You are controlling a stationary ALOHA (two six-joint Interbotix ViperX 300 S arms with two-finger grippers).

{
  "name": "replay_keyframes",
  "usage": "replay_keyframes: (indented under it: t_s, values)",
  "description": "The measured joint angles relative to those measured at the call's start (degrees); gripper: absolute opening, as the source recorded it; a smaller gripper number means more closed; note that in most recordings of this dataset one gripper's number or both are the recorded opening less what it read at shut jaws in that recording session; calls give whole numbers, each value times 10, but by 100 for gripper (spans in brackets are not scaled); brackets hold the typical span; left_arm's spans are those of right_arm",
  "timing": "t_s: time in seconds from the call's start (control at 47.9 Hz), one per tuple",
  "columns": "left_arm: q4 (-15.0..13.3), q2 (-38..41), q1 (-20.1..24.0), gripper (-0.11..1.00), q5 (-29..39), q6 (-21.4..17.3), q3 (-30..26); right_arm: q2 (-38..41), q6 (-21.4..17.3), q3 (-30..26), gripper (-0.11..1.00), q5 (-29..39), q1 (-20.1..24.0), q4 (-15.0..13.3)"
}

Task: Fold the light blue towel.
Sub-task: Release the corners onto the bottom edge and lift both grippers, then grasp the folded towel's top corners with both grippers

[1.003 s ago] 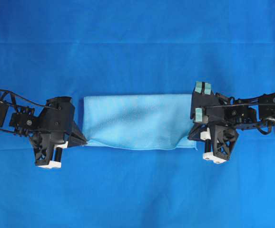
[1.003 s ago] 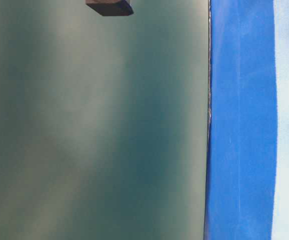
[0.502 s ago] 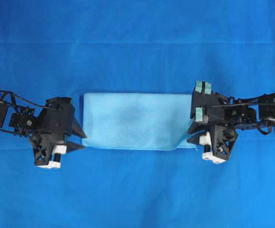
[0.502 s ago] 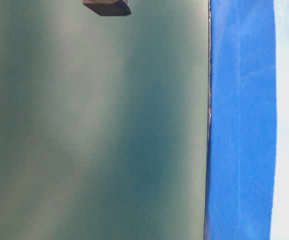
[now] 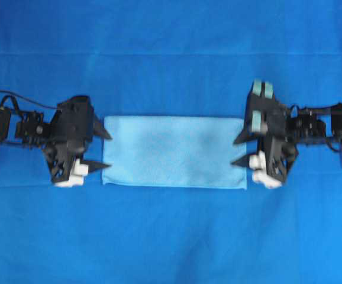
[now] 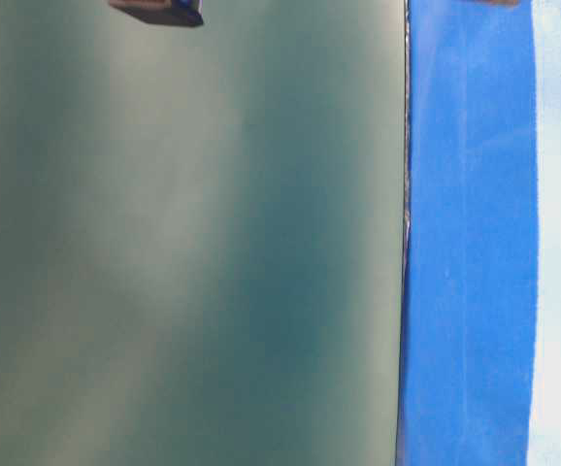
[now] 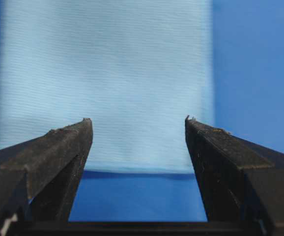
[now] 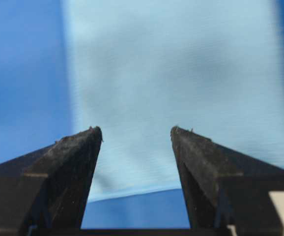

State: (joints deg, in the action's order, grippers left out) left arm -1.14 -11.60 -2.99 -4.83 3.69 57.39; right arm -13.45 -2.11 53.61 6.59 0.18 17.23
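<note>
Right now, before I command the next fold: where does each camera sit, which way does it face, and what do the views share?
Overhead: above, looking down on the light blue towel, left gripper and right gripper, both open, on the royal-blue sheet.
Table-level: low, mostly a blurred green surface, sheet edge; no arm clearly identifiable.
Left wrist: behind its fingers, facing the towel's end.
Right wrist: behind its fingers, facing the opposite end.
Shared: towel and sheet appear in overhead and both wrist views.

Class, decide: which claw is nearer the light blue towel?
Right, narrowly. The right claw stands open at the light blue towel's right edge; the left claw stands open at its left edge.
</note>
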Motion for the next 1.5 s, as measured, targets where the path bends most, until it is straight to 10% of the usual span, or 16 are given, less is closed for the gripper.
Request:
replay_keyframes:
  t_s: [0.272,1.149,1.4,1.505]
  values:
    - [-1,40,77,72,-18,-41,-16,22,1,5,61,-1,-89,-33]
    - [-1,120,144,60,-52,-46,-12,115,3,14,59,-52,-112,-41]
    - [-1,120,141,8,-19,-46,-14,116,6,14,5,-51,-113,-41]
    - [-1,120,138,1,-9,-48,-16,116,6,13,2,-51,-113,-41]
